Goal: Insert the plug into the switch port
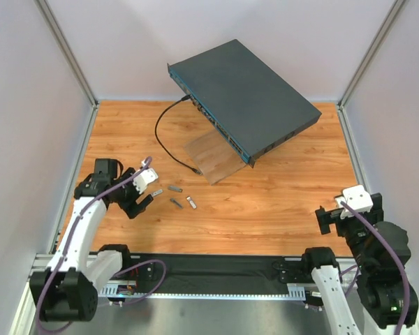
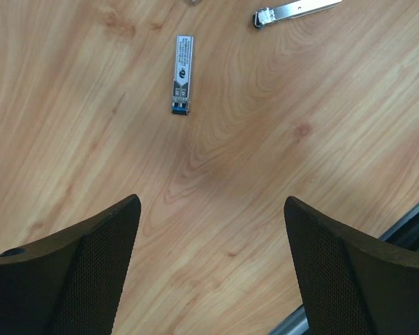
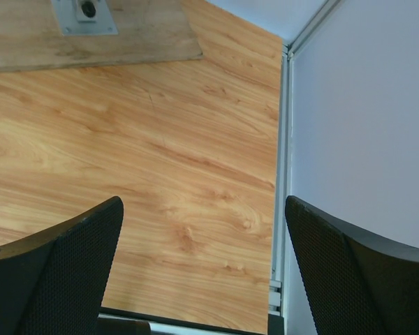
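The switch (image 1: 244, 94), a flat dark grey box with a teal front edge, sits tilted at the back of the table. A black cable (image 1: 160, 136) runs from its front edge down onto the wood. Several small silver plugs (image 1: 176, 202) lie on the table left of centre. In the left wrist view one plug (image 2: 182, 75) with a blue end lies ahead of the fingers, apart from them, and another plug (image 2: 297, 10) shows at the top. My left gripper (image 1: 142, 204) (image 2: 211, 200) is open just left of the plugs and holds nothing. My right gripper (image 1: 326, 220) (image 3: 203, 200) is open over bare wood at the near right.
A pale wooden board (image 1: 213, 160) (image 3: 91, 42) props up the switch and carries a small metal plate (image 3: 84, 17). White walls with metal posts (image 3: 283, 174) enclose the table on three sides. A black rail (image 1: 216, 269) runs along the near edge.
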